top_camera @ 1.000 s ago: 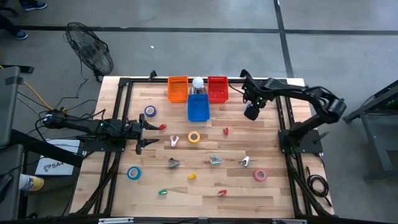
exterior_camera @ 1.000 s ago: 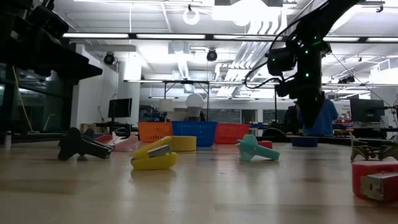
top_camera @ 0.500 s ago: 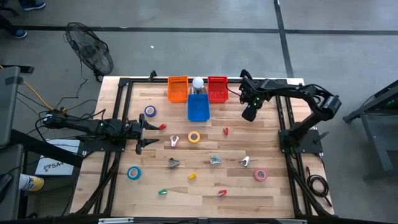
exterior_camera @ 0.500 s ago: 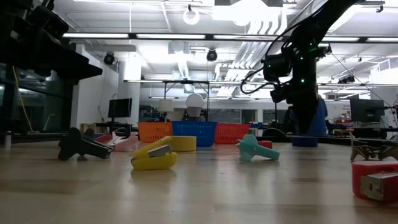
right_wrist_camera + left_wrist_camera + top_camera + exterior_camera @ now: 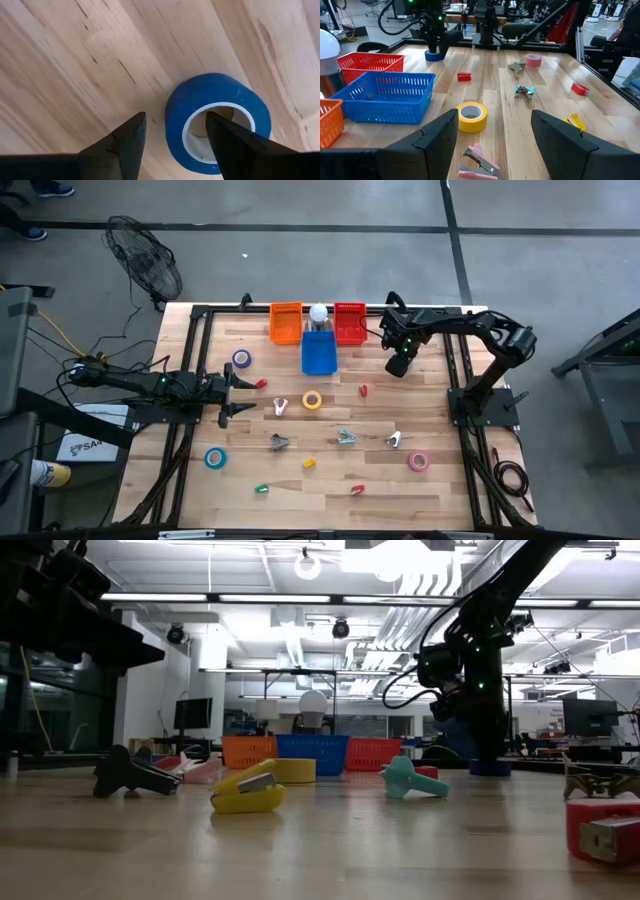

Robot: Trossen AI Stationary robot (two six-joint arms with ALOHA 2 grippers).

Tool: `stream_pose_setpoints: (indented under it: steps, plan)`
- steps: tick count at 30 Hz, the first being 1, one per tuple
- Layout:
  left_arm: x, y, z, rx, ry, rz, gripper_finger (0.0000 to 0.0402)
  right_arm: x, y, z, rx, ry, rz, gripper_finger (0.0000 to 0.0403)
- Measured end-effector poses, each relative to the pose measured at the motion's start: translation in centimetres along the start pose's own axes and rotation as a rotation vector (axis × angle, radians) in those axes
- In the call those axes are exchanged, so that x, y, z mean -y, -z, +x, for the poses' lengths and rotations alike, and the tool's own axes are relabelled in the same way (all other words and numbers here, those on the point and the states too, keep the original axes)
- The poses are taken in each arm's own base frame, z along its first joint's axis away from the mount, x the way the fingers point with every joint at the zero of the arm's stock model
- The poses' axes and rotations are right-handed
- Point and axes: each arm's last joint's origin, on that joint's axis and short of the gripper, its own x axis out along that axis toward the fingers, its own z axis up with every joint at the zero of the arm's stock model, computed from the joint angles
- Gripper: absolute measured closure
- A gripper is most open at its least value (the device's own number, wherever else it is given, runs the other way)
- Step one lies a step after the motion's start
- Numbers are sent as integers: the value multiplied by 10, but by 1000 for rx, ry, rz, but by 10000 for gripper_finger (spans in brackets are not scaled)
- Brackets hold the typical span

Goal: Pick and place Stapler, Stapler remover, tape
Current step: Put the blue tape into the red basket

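Hovering over the far right part of the counter (image 5: 330,470), your right gripper (image 5: 397,366) has its jaws apart and empty, and its wrist view shows a blue tape roll (image 5: 217,122) lying flat on the wood straight under them, one finger overlapping the roll's open centre and the other out beyond its rim, with nothing gripped. Your left gripper (image 5: 243,392) waits raised at the left side of the counter, jaws apart as well, pointing across the boards toward a yellow tape roll (image 5: 313,400) and a pink stapler remover (image 5: 281,407) that sits just beside that roll. Along the far edge you have an orange basket (image 5: 286,323), a blue basket (image 5: 319,353) and a red basket (image 5: 350,323) set close together, the blue one standing a little nearer the middle. A second blue tape roll (image 5: 241,358) lies near the orange basket, a third blue roll (image 5: 215,457) rests on the near left, and a pink tape roll (image 5: 418,461) lies on the near right. Between these you can see a small yellow stapler (image 5: 309,463), a teal stapler remover (image 5: 346,437) and a small red stapler (image 5: 363,391), all well apart from both grippers
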Motion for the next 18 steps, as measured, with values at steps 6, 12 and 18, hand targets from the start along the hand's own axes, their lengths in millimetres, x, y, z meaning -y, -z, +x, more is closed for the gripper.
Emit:
stream_pose_setpoints:
  steps: [6, 12, 18]
  plan:
    - [0, 0, 0, 0, 0, 0, 156, 0, 0, 0, -4, -9, -11, 238]
    - [0, 0, 0, 0, 0, 0, 156, 0, -1, 0, 11, -9, -32, 283]
    - [0, 0, 0, 0, 0, 0, 156, 0, -1, 0, 8, -9, -36, 318]
